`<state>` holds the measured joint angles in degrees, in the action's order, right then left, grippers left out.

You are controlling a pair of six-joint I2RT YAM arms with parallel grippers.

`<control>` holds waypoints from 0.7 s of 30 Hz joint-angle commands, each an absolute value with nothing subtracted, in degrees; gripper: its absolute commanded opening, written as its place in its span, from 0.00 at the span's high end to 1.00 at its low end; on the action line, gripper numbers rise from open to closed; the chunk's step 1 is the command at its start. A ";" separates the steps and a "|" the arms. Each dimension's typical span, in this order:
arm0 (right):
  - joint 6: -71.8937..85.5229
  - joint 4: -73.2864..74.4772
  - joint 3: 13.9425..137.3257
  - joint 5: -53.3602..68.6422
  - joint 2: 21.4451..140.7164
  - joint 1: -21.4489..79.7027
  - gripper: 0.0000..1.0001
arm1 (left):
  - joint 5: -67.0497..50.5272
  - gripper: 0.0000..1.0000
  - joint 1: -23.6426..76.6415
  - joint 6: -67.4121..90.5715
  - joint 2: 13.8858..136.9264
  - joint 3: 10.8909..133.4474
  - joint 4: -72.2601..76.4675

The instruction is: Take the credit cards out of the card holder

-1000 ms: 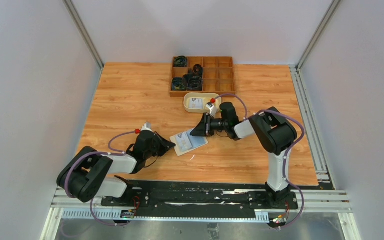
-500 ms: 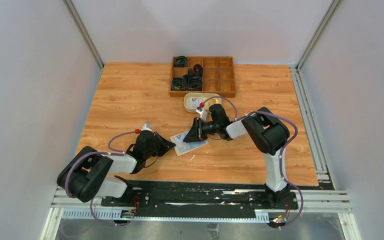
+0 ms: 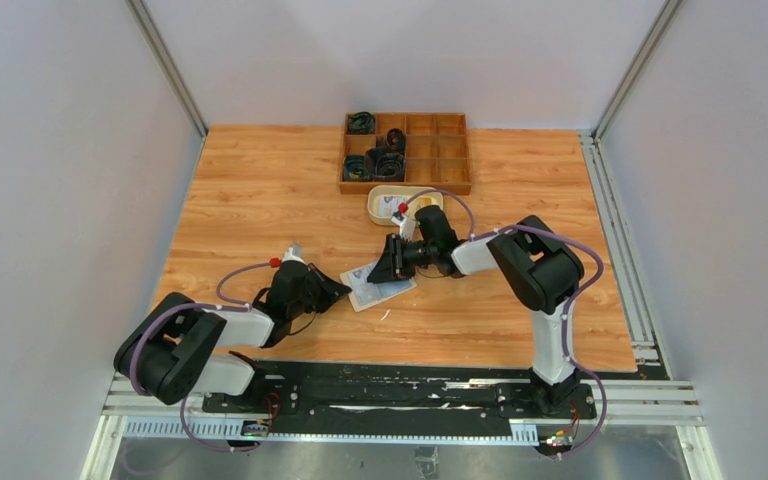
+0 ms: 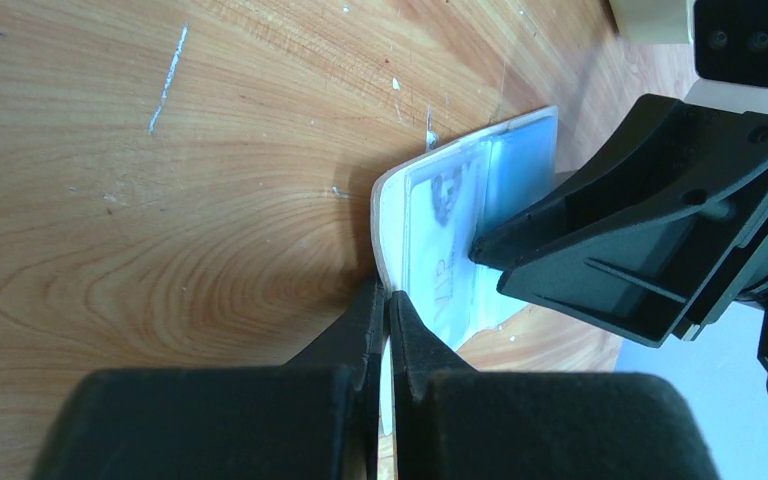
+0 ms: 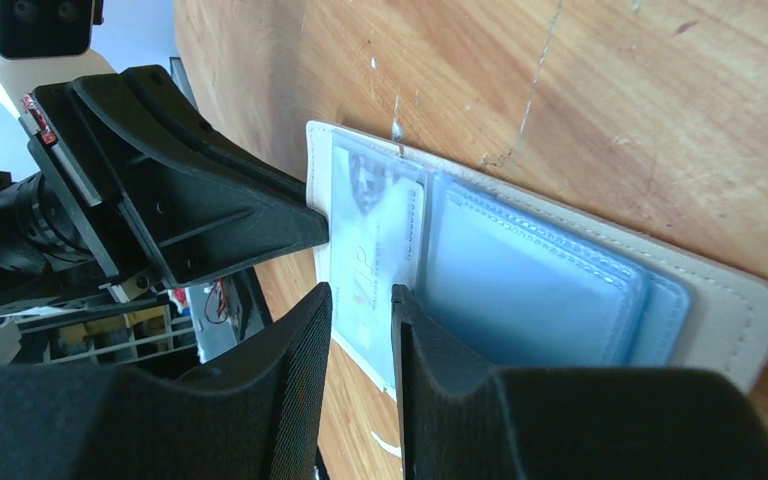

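Left jaws clamp card holder (image 5: 535, 285); right jaws parted over card (image 5: 375, 235)

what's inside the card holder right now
In the open card holder, a pale card printed VIP sits in the clear end pocket. Beside it are blue-grey pockets; whether they hide more cards cannot be seen.

We were in a robotics lab's test cell: plain white panels (image 3: 50, 150) walled in a wood-grain table (image 3: 260, 190), aluminium framing rails (image 3: 167, 68) ran up the corners, and the left arm (image 3: 215, 330) and right arm (image 3: 545, 270) stood bolted to a black base plate (image 3: 390, 385) at the near edge.
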<state>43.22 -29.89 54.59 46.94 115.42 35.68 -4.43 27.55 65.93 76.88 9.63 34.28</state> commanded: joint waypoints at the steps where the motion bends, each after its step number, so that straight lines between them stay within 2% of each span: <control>1: 40.15 -25.06 54.54 40.98 114.96 36.16 0.67 | -1.94 1.00 27.42 63.87 77.28 8.78 30.59; 12: 38.34 -23.38 53.13 36.14 113.33 36.12 0.67 | -1.86 1.00 27.42 63.83 77.14 8.82 30.62; 21: 42.04 -29.61 52.92 42.20 113.45 37.14 0.67 | -1.82 1.00 27.42 63.77 77.95 9.12 30.62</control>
<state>41.30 -28.05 54.33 41.80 113.62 35.94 -4.40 27.57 65.73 76.82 9.63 34.24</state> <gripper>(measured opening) 0.328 0.017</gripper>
